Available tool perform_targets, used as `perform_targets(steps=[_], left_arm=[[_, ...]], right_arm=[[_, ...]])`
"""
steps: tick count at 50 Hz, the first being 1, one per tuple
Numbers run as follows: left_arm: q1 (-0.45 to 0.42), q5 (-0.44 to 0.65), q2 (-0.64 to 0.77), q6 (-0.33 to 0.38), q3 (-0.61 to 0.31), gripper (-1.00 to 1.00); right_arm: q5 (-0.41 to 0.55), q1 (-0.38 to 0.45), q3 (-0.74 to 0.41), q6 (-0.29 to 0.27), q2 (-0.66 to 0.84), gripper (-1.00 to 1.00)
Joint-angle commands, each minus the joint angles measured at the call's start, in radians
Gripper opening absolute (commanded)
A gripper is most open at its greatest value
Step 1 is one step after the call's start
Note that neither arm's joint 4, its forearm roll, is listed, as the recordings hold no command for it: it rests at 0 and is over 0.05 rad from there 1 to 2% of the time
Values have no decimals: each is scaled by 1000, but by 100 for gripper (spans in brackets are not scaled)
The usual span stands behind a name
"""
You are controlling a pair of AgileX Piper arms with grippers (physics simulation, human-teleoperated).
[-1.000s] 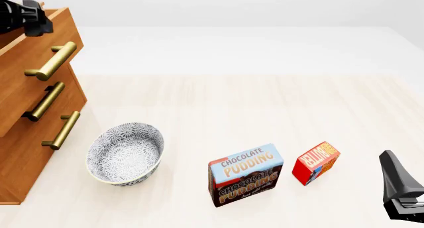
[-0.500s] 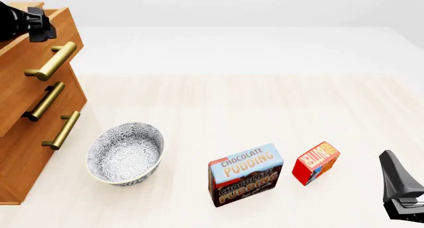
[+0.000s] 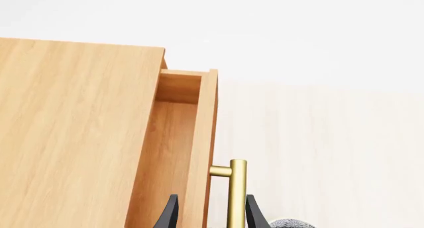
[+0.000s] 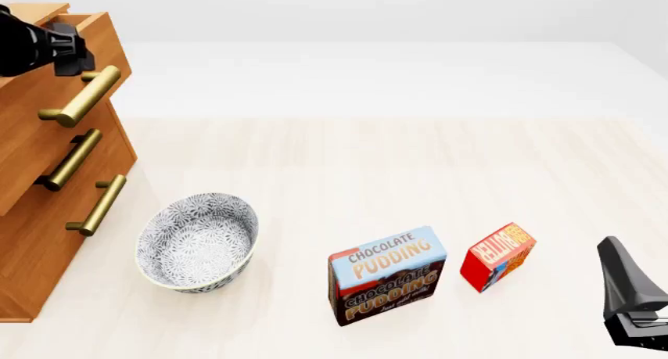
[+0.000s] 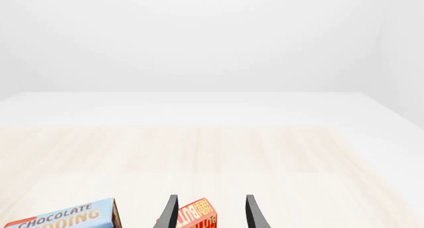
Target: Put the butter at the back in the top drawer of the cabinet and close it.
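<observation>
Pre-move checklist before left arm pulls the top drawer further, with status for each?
1. Left pincer straddles the top drawer's handle: ok.
2. Left pincer clamped on the handle: not ok, fingers stand apart from the bar.
3. Top drawer open enough for the butter: not ok, only a narrow gap shows.
4. Butter free on the table, beside the pudding box: ok.
5. Right pincer open and lined up on the butter: not ok, the butter is off to its left.
6. Bowl out of the drawer's path: cannot tell.

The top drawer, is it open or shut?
Open a little. In the left wrist view the top drawer sticks out from the cabinet, showing a gap inside, with the left gripper around its handle.
</observation>
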Motion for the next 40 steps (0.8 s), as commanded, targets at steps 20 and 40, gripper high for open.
perform_targets(steps=[20, 40], left_arm=[[9, -6, 19, 8, 18, 100], [6, 9, 14, 13, 0, 100]], right_arm=[[0, 0, 0, 0, 0, 100], [0, 0, 0, 0, 0, 100]])
